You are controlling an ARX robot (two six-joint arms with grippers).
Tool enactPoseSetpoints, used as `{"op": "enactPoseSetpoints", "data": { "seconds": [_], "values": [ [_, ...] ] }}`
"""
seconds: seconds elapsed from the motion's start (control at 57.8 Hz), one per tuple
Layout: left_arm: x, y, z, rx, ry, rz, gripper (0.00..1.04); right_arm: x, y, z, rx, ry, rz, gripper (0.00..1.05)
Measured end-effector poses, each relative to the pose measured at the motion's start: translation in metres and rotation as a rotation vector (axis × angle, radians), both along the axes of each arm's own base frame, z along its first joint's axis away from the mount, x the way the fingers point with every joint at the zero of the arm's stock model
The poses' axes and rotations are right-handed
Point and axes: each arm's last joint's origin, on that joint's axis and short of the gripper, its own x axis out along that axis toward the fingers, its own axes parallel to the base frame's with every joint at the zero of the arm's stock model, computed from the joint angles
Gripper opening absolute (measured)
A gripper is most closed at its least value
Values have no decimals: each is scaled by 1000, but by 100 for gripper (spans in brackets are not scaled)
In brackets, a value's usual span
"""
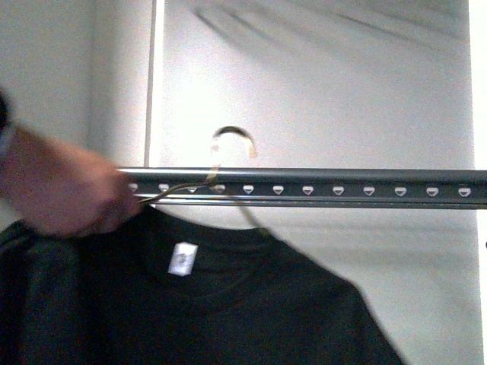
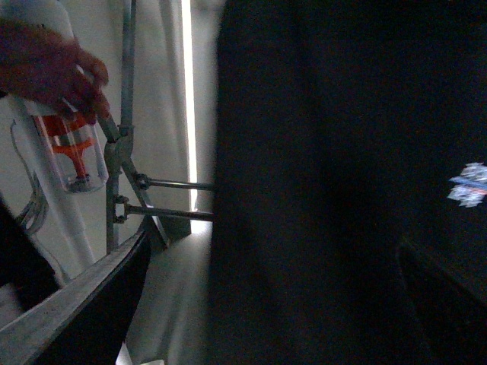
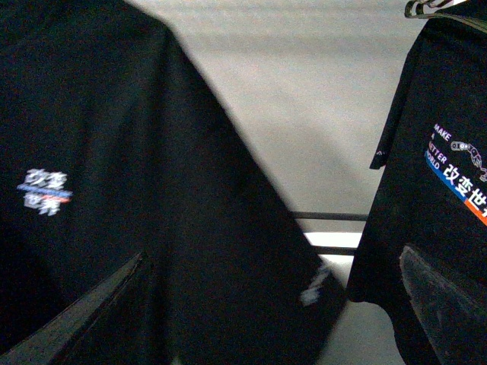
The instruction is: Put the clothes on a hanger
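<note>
In the front view the black T-shirt hangs on the thin wire hanger. The hanger's hook is held up above the grey perforated rail. The white label shows inside the collar. A person's hand holds the hanger's left end at the shirt's shoulder. Neither gripper shows in the front view. My left gripper is open, with the shirt hanging close in front of it. My right gripper is open and empty before the same shirt, which has a small print.
A second black shirt with printed text hangs on another wire hanger in the right wrist view. The left wrist view shows a metal rack frame, a white device with an orange part, and the person's hand.
</note>
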Motion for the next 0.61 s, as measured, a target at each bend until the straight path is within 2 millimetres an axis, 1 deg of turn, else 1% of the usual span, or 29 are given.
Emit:
{"op": "enactPoseSetpoints", "data": {
  "seconds": [0.398, 0.415, 0.485, 0.537, 0.571, 0.606],
  "values": [
    [0, 0, 0, 0, 0, 0, 98, 0, 0, 0, 0, 0, 0, 97],
    [0, 0, 0, 12, 8, -21, 98, 0, 0, 0, 0, 0, 0, 97],
    [5, -2, 0, 93, 45, -244, 98, 0, 0, 0, 0, 0, -2, 97],
    [11, -5, 6, 93, 53, -299, 98, 0, 0, 0, 0, 0, 1, 97],
    [16, -7, 15, 76, 58, -293, 98, 0, 0, 0, 0, 0, 0, 97],
    [26, -9, 29, 28, 58, -251, 98, 0, 0, 0, 0, 0, 0, 97]
  ]
}}
